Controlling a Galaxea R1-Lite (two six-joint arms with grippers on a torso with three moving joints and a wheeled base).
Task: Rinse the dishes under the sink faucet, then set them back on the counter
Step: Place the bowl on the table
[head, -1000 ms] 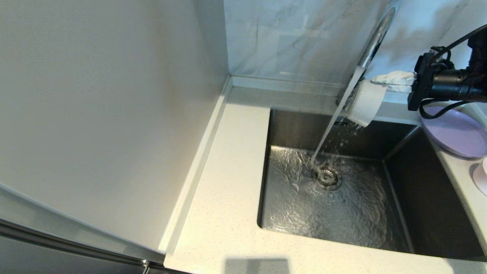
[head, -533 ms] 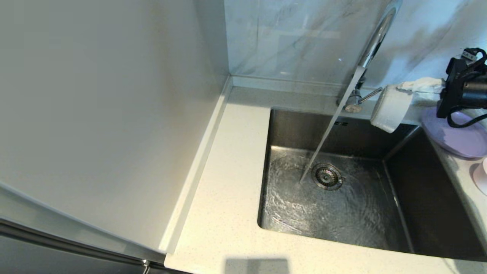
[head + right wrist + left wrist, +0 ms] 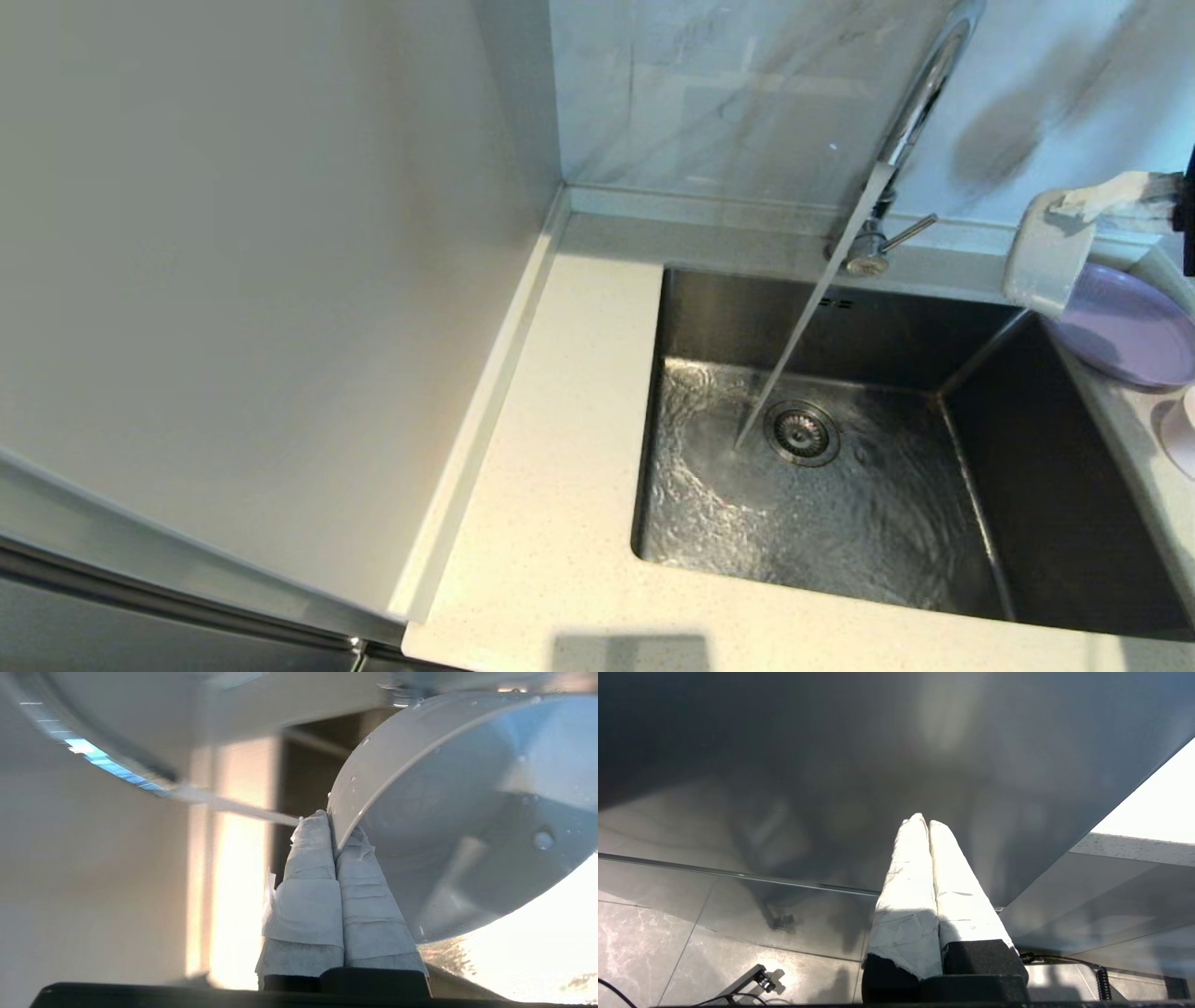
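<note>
My right gripper (image 3: 1074, 199) (image 3: 332, 823) is shut on the rim of the small whitish bowl (image 3: 1046, 250) (image 3: 467, 812). The bowl hangs tilted in the air at the sink's far right corner, in front of the lilac plate (image 3: 1130, 336). Wet drops cling inside it. The plate lies on the counter (image 3: 551, 523) right of the sink (image 3: 822, 504). A sliver of the pale pink dish (image 3: 1181, 434) shows at the right edge. Water streams from the chrome faucet (image 3: 920, 93) into the basin near the drain strainer (image 3: 801, 432). My left gripper (image 3: 923, 820) is shut and empty, away from the sink.
The faucet's lever (image 3: 910, 231) sticks out to the right from its base. A tall pale cabinet panel (image 3: 261, 280) stands along the counter's left side. A marble backsplash (image 3: 728, 93) rises behind the sink. Bare counter runs left of and in front of the basin.
My right gripper has carried the bowl to the right, out of the water stream and over to the lilac plate. The stream now falls unbroken into the basin.
</note>
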